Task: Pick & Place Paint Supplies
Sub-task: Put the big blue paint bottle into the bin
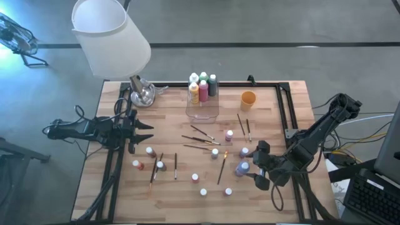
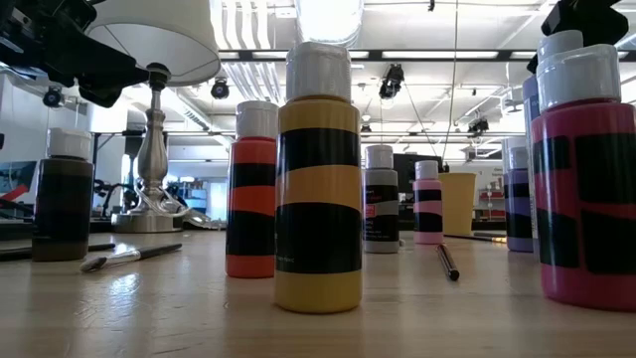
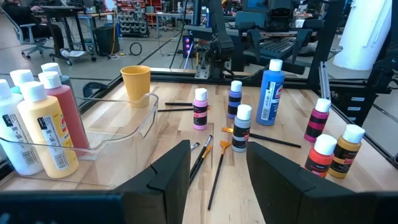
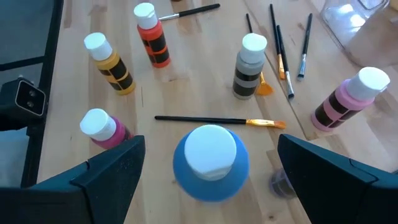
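Note:
Several small white-capped paint bottles and thin dark-handled brushes lie scattered over the wooden table. A taller blue bottle stands upright near the table's right side. My right gripper hovers over it, slanting down, open, one finger on either side of its white cap and apart from it. My left gripper hangs open near the table's left edge, roughly level, with nothing between its fingers. A clear box at the far middle holds several bottles.
A small orange cup stands right of the clear box. A lamp with a white shade and metal base stands at the far left corner. A black rail frame runs along the table's edges.

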Motion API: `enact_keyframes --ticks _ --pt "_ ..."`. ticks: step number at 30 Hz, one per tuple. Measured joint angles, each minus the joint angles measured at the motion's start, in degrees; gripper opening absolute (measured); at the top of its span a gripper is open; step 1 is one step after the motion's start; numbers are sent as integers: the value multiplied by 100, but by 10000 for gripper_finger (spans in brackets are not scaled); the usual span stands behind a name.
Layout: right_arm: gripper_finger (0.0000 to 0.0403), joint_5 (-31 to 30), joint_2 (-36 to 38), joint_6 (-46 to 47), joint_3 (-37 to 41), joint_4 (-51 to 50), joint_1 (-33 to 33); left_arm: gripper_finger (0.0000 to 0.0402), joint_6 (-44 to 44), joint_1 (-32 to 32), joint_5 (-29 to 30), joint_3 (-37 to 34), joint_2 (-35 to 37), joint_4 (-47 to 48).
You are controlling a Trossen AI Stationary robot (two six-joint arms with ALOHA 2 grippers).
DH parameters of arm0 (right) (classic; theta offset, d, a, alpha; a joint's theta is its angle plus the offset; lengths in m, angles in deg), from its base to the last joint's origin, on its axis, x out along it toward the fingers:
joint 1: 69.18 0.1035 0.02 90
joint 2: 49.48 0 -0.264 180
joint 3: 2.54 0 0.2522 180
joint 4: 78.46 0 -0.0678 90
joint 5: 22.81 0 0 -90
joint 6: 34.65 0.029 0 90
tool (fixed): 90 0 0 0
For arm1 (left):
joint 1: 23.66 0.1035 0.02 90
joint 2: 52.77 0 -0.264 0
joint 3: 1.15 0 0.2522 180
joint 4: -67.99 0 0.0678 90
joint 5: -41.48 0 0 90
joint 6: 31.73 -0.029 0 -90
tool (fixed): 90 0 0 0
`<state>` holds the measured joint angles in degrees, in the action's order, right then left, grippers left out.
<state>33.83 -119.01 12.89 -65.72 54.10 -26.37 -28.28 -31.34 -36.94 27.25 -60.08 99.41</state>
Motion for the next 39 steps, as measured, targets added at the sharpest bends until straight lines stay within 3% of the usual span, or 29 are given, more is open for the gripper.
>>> enact_keyframes --ticks 20,39 --pt "356 -138 -459 -111 93 253 -7 163 0 2 0 0 -1 1" --pt "207 -129 -262 -136 90 255 -7 163 0 7 0 0 0 1"
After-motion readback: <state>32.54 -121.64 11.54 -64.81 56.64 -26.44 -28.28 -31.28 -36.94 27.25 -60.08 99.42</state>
